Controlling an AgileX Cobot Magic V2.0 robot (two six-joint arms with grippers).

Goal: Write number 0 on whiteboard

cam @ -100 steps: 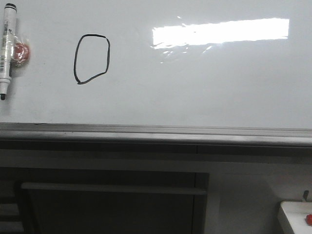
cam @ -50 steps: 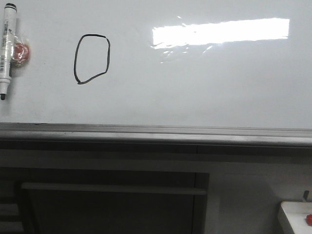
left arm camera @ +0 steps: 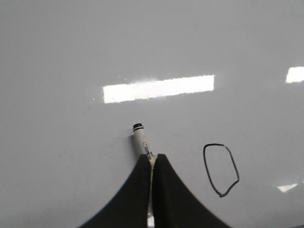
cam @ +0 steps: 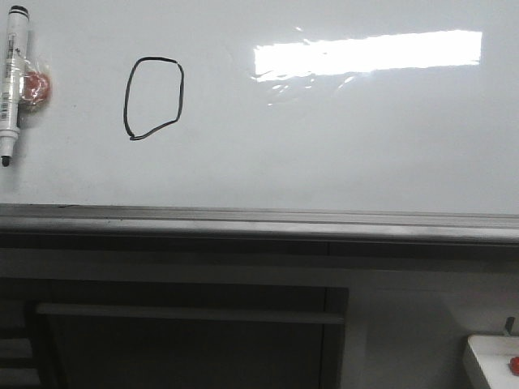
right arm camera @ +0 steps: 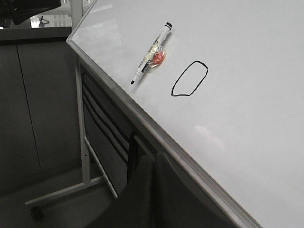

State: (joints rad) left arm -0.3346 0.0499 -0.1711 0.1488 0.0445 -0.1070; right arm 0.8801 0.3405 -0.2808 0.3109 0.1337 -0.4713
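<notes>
The number 0 (cam: 153, 98) is a thin black closed loop, taller than wide, on the left part of the whiteboard (cam: 340, 146). It also shows in both wrist views (left arm camera: 220, 169) (right arm camera: 189, 78). A white marker (cam: 14, 81) with a red blob sticks to the board left of the loop, black tip down. In the right wrist view the marker (right arm camera: 152, 52) has no gripper on it. My left gripper (left arm camera: 152, 159) is shut and empty, and the marker (left arm camera: 141, 140) shows past its tips. My right gripper (right arm camera: 154, 159) is shut below the board's edge. Neither gripper appears in the front view.
A grey metal rail (cam: 259, 223) runs along the board's lower edge, with a dark cabinet panel (cam: 186, 348) beneath. A white box (cam: 491, 356) holding something red sits at the lower right. The board's stand leg (right arm camera: 78, 118) rises from the floor.
</notes>
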